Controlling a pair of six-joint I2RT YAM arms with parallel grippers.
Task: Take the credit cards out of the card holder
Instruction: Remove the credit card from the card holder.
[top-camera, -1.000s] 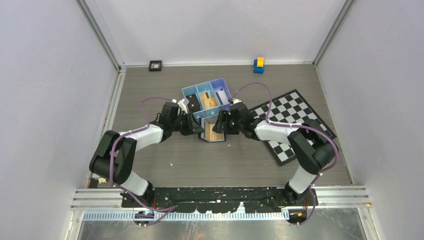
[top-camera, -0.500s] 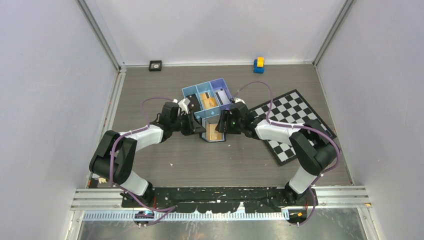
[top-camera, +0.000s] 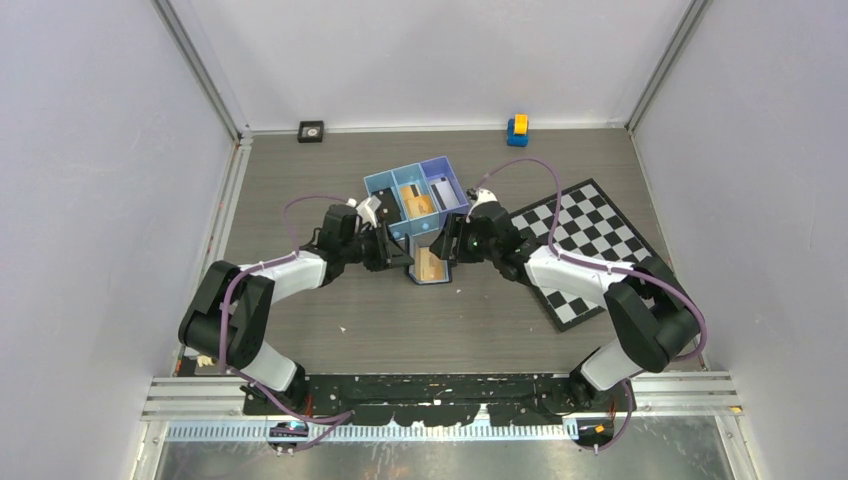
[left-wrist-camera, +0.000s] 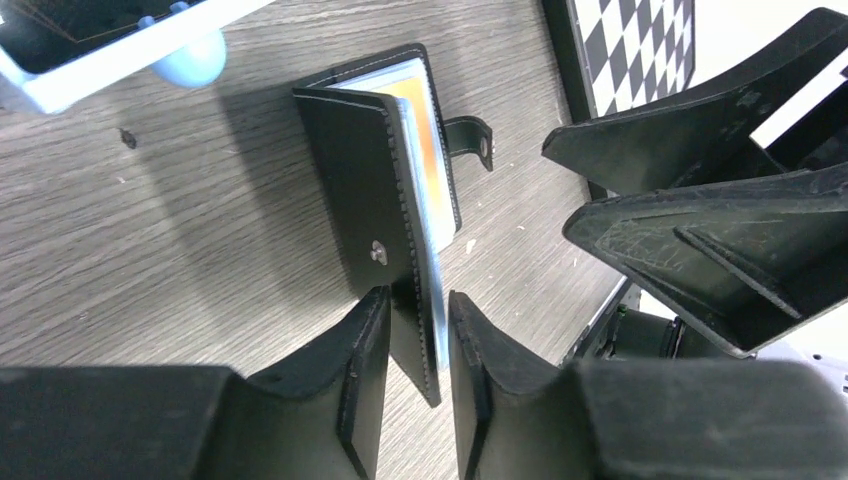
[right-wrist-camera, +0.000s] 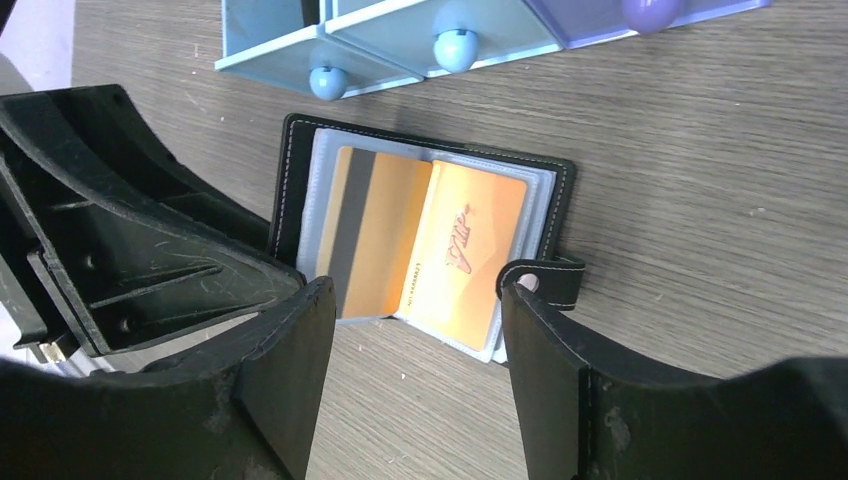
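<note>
Half the card holder (left-wrist-camera: 365, 190), beside the tray (right-wrist-camera: 400, 40), stands pinched in your left hand (left-wrist-camera: 412, 335). Your right hand (right-wrist-camera: 415, 310) hangs wide over the credit cards (right-wrist-camera: 465, 255), their long axis pointing at it.

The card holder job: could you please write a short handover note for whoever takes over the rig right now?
Left gripper: shut on the raised cover of the card holder, holding it open.
Right gripper: open and empty, fingers either side of the open pages.
The holder lies on the table just in front of the blue tray; two orange credit cards sit in its sleeves.
Done: holder opened. Left: pull the cards out.
</note>
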